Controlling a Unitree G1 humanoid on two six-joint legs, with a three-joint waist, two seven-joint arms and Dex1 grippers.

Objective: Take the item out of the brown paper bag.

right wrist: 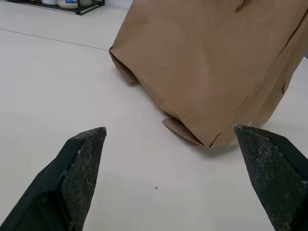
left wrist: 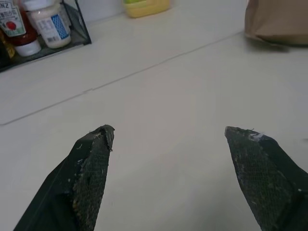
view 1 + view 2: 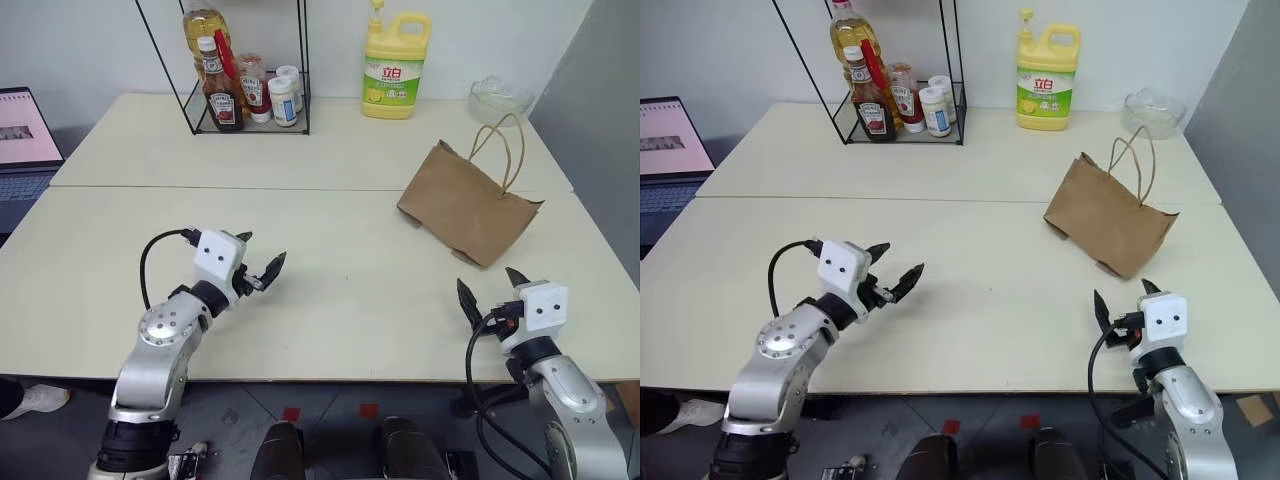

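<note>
Brown paper bag (image 3: 466, 212): upright on the counter (image 3: 330, 290), at about two o'clock from the counter's middle, leaning a little, creased, both cord handles (image 3: 503, 150) standing up above the mouth. Untouched by either gripper. Mouth faces up and away, so nothing of the inside to be seen; item presumably inside, though not confirmed from here.

Left gripper (image 3: 258, 262): at about eight o'clock, well apart from the bag, fingers spread wide, nothing between them, pointing across the counter toward the bag's side.

Right gripper (image 3: 492, 288): at about five o'clock, near the bag's closest bottom corner but not touching, fingers spread wide, empty. From its wrist camera, bag's broad creased face dead ahead, a folded bottom flap poking out at the near corner.

Elsewhere: wire rack (image 3: 244, 70) with sauce bottles at eleven o'clock, yellow detergent bottle (image 3: 396, 66) at twelve to one o'clock, a clear glass bowl (image 3: 498, 100) behind the bag, a laptop (image 3: 26, 140) at nine to ten o'clock off the counter's edge.

Progress, as a judgement: nothing done yet. Left to do, probably: steady or open the bag, reach into the mouth, grip the item, lift it clear, set it on the counter. Right gripper better placed for the first contact.
</note>
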